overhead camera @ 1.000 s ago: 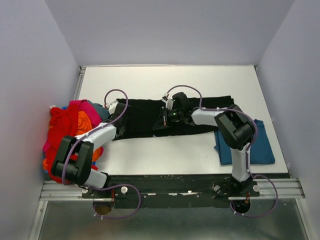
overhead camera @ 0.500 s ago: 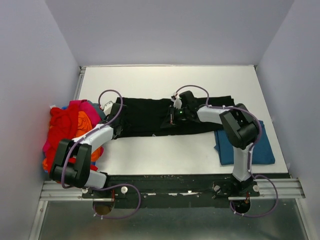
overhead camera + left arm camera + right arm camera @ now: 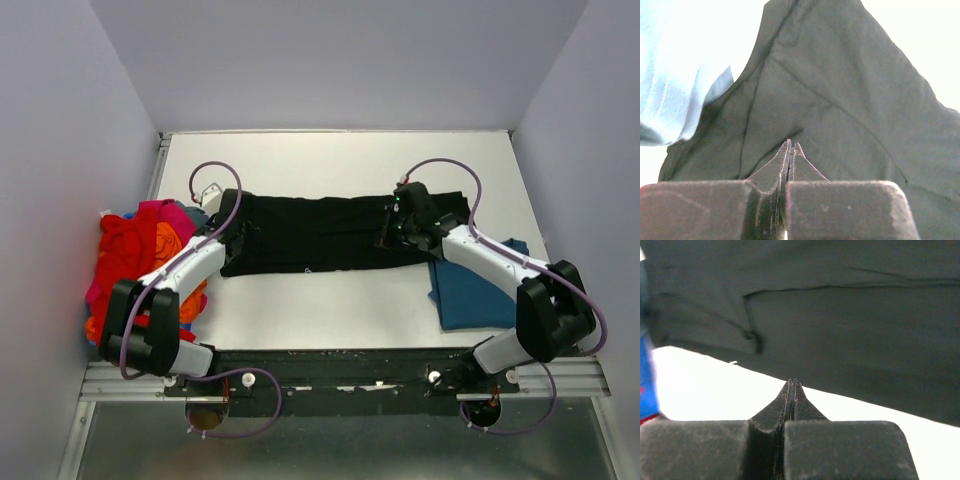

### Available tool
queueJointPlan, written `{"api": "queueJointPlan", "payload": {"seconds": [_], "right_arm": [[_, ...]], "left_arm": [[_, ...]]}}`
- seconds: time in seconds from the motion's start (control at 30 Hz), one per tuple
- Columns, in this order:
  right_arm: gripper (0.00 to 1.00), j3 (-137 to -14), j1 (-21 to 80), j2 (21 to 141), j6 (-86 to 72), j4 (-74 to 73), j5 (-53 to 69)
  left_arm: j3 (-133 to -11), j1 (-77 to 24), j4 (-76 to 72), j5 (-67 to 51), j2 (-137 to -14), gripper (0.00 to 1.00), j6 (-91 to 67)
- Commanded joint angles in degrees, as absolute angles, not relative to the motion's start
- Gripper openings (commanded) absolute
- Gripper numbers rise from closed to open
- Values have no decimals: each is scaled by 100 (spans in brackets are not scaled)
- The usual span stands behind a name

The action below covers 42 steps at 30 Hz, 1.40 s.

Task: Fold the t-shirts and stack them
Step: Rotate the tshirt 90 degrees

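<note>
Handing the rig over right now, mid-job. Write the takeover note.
Left gripper: shut over the black cloth t-shirt's left end, nothing visibly pinched.
Right gripper: shut toward its right end, nothing visibly pinched.
It lies stretched in a long band.
Done: teal-blue cloth t-shirt, folded, on the right.
Left: finish folding black, stack it, then the crumpled red, orange and pink shirts heaped at left.

The top view looks down from high above the near edge of the bench toward the far wall, wide enough to take in its whole surface. Each wrist view looks out along its own tool, the left tool and the right tool, from very close. All three share the black shirt, the left wrist view at its left end and the right wrist view toward its right end.
</note>
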State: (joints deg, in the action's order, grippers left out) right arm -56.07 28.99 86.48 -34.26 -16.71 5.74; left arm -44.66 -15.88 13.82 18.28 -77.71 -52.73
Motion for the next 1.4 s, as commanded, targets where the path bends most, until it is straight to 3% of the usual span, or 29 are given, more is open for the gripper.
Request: {"api": "queueJointPlan", "payload": {"seconds": [0.0, 0.2, 0.57, 0.8, 1.1, 1.37], "right_arm": [[1, -5423, 2883, 8341, -3506, -2925, -1712], [1, -5493, 2777, 8770, -3700, -3243, -2048], [1, -6029, 2804, 10256, -3788, -2962, -1494], [1, -6459, 3295, 10687, -3779, -2839, -1073], [1, -8093, 4956, 11785, -3912, -2532, 402], [1, -8429, 4747, 10857, -3323, -2996, 97]], "left_arm": [[-5193, -1591, 1301, 2224, -8664, 0, -5598], [-5800, -1468, 1169, 2259, -9702, 0, -5897], [-7117, -1327, 1353, 2013, -11318, 0, -5889], [-9541, -1266, 2609, 2109, -12734, 0, -5670], [-12215, -1020, 2918, 1152, -14377, 0, -5265], [-12665, -984, 2418, 888, -14888, 0, -5352]]}}
